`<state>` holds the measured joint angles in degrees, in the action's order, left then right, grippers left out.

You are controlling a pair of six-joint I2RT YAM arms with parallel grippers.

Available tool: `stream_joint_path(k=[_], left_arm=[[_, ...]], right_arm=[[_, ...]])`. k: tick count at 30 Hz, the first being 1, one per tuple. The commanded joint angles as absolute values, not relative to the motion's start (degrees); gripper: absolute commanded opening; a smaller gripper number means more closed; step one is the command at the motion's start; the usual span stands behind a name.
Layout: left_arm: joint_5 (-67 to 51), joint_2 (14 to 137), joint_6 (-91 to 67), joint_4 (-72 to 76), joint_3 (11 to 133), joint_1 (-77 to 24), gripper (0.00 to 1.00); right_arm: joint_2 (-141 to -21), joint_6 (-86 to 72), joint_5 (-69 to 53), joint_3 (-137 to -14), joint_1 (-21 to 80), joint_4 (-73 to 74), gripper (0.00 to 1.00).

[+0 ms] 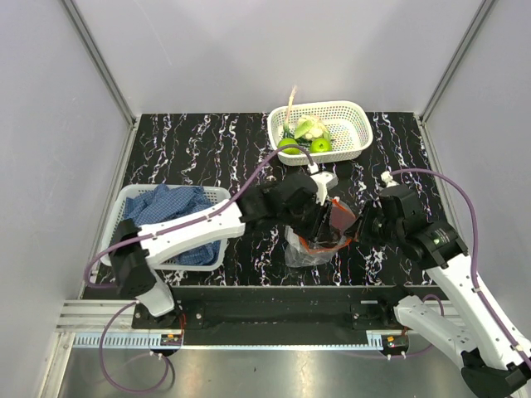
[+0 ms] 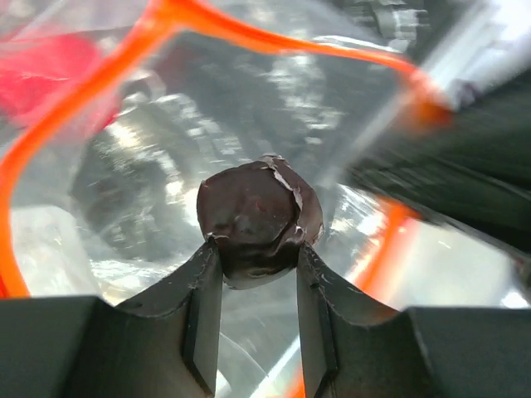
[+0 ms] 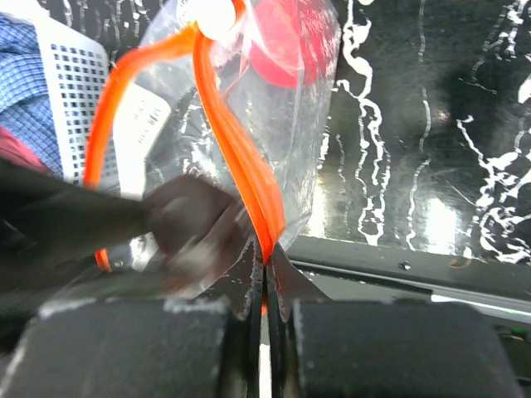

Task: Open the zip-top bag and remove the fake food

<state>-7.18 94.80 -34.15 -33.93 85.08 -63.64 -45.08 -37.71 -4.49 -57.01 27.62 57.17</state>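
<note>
We've got our right fingers (image 3: 249, 286) pinched shut on the orange zip strip (image 3: 231, 141) of the zip-top bag (image 3: 286, 141), propping its mouth open so our left fingers (image 2: 203, 298) fit inside, clamped around the dark purple ball (image 2: 257, 220).

Orange-red, dark purple and marbled black are dominating.

The zip-top bag (image 3: 282, 133) is showing clear, glinting plastic with an orange-red zip strip (image 3: 249, 186). The ball (image 2: 257, 220) between the black fingers of the left pincer (image 2: 259, 253) is looking dark purple, almost brown-black. A red piece (image 3: 290, 41) is glowing through the plastic. The table (image 1: 207, 149) is wearing black with white marble veins. One white perforated basket (image 1: 357, 112) is carrying lime-green fruits (image 1: 321, 145), and the other white basket (image 1: 124, 203) is carrying a blue checked cloth (image 1: 174, 207).
</note>
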Motion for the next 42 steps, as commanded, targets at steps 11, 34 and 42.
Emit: stream_joint_path(k=[11,34,42], left_arm=[[-33.05,83.05,-45.0,9.3,76.28,-48.26,0.24],[4.65,129.01,-34.54,7.29,114.51,-34.45,0.27],[5.45,137.46,-36.65,6.77,119.18,-33.93,0.43]], right_arm=[[-43.51,-35.42,-0.62,-59.67,27.33,59.33,0.0],[-46.67,-32.87,-1.93,-68.64,27.42,64.51,0.0],[-45.88,-35.68,-1.76,-66.45,27.33,64.78,0.0]])
